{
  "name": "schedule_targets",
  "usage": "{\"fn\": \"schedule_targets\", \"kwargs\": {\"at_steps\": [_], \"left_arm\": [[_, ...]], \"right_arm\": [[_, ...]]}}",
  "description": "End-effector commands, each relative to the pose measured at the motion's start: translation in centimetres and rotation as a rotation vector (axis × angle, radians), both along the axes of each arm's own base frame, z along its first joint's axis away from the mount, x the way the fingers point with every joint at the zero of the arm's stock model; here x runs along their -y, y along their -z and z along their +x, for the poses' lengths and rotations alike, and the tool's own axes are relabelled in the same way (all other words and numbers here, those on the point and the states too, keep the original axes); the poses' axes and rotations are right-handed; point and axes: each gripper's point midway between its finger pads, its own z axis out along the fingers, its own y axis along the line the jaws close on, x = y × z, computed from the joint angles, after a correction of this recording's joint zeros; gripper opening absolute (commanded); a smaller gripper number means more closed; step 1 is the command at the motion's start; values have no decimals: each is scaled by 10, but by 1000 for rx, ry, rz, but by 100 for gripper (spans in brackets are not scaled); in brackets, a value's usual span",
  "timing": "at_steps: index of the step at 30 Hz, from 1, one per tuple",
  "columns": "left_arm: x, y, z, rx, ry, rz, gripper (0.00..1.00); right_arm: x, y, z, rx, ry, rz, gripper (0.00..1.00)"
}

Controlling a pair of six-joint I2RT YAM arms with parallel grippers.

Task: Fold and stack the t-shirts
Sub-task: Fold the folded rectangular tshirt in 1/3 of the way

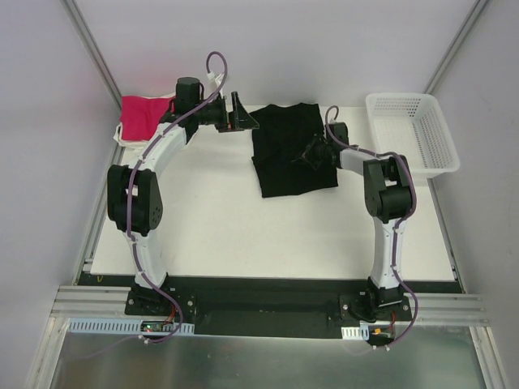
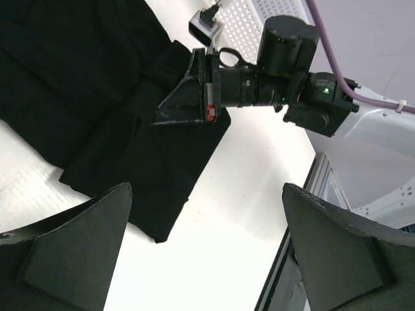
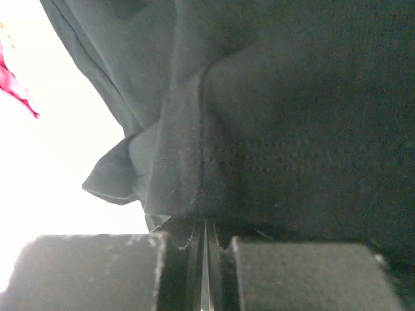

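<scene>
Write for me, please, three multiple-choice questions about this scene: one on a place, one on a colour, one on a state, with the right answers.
1. Where on the table does the white basket stand?
A. far right corner
B. far left corner
C. near edge, in the middle

2. What colour is the shirt that lies on top in the far left corner?
A. blue
B. magenta-pink
C. green

3. How do the jaws of the right gripper stand?
A. wide open over bare table
B. shut on the black shirt
C. shut on the basket

Answers:
1 A, the top view shows it at the far right.
2 B, its pink is plain in the top view.
3 B, the right wrist view shows black cloth pinched between them.
</scene>
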Motion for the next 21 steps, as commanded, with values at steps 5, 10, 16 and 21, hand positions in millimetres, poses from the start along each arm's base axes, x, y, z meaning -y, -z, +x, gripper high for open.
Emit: {"fn": "schedule_targets", "kwargs": {"at_steps": [5, 10, 16, 21], "left_arm": [[-4, -15, 8, 66, 31, -26, 99], [-3, -11, 7, 55, 37, -27, 99], [-2, -3, 9, 33, 39, -28, 99], [2, 5, 8, 8, 73, -53, 99]], "right_arm": [[2, -34, 45, 95, 17, -9, 1], [0, -40, 73, 115, 20, -18, 1], [1, -48, 111, 153, 51, -8, 2], [24, -56, 112, 151, 77, 3, 3]]}}
